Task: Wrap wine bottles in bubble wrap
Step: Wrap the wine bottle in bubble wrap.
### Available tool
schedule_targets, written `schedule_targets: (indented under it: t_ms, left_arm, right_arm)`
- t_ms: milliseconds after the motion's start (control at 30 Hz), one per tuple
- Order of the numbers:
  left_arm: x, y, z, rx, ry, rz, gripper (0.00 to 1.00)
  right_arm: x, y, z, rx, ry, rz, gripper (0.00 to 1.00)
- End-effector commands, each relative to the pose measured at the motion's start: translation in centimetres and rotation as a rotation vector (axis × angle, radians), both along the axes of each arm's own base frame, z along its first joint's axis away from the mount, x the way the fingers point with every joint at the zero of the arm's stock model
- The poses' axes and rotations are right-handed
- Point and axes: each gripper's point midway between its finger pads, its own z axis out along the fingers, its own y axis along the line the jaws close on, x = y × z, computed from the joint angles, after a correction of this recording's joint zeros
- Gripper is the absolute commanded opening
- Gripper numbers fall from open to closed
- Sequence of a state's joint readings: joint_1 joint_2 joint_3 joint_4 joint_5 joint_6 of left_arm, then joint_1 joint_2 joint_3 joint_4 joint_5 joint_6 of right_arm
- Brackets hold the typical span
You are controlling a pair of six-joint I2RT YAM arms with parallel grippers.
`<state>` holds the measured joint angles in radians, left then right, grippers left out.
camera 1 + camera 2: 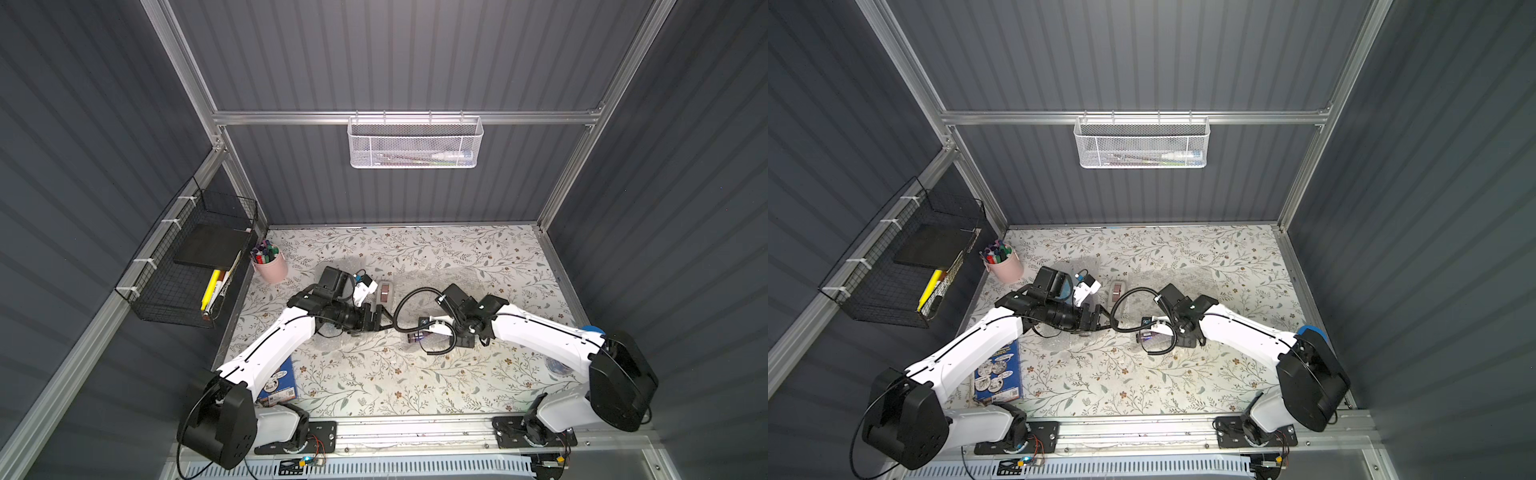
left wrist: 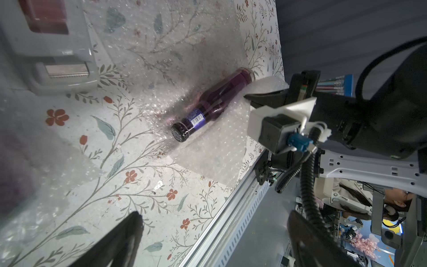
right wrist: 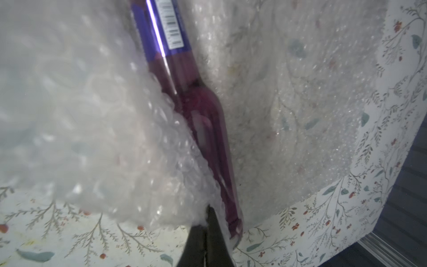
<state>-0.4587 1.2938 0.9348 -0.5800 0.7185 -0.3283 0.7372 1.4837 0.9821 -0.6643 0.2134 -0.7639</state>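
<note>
Pink cup (image 1: 270, 269) of markers (image 1: 262, 251) stands far left on the flowered bench (image 1: 374, 382). Toward the middle, the left pincer (image 1: 376, 321) hangs just beside a grey tape dispenser (image 1: 385, 291). Only the left wrist view shows its jaws spread wide, holding nothing. Both top views give the purple bottle (image 1: 415, 336) as a dark scrap under the right wrist. The left wrist view shows it whole, lying on its side on the bubble wrap (image 2: 212, 152), cap and barcode label in sight. Right of it, the right pincer (image 3: 209, 215) is clamped on the wrap's edge, which stands up against the bottle. This is clearest in the right wrist view.
</note>
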Motion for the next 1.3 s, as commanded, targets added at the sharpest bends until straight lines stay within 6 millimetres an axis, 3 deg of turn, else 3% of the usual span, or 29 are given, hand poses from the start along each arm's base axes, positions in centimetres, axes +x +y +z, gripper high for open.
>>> schedule_targets:
  t_ms: [0,167,400,500,667,967,1133,1267]
  left_arm:
    - [-2.4,-0.7,-0.2,-0.001,0.036,-0.043,0.99]
    - [-4.7,-0.2,-3.1,0.058,0.131,-0.046,0.9]
    - [-4.0,-2.1,-2.2,0.008,0.092,-0.079,0.85]
    - [-2.9,-3.6,-3.0,-0.008,0.087,-0.099,0.81]
    - [-0.4,-5.4,-3.8,-0.005,0.04,-0.126,0.75]
    - [3.5,-8.4,-4.6,-0.036,-0.007,-0.176,0.58]
    - [5.6,-8.8,-7.0,0.002,0.012,-0.169,0.42]
    - [7.4,-8.8,-8.4,0.02,0.007,-0.153,0.38]
  right_arm:
    - [2.2,1.0,0.2,0.02,-0.03,0.026,0.0]
    - [3.7,1.8,-0.5,0.067,-0.005,0.011,0.01]
    - [5.1,2.3,-2.7,0.108,0.07,-0.019,0.19]
    - [5.7,2.5,-3.1,0.114,0.075,-0.025,0.31]
    - [5.8,2.0,-3.2,0.159,0.103,-0.057,0.4]
    - [5.7,1.5,-3.4,0.287,0.135,-0.132,0.47]
    - [6.6,1.3,-2.8,0.344,0.109,-0.163,0.49]
    - [6.7,1.6,-1.9,0.392,0.1,-0.164,0.5]
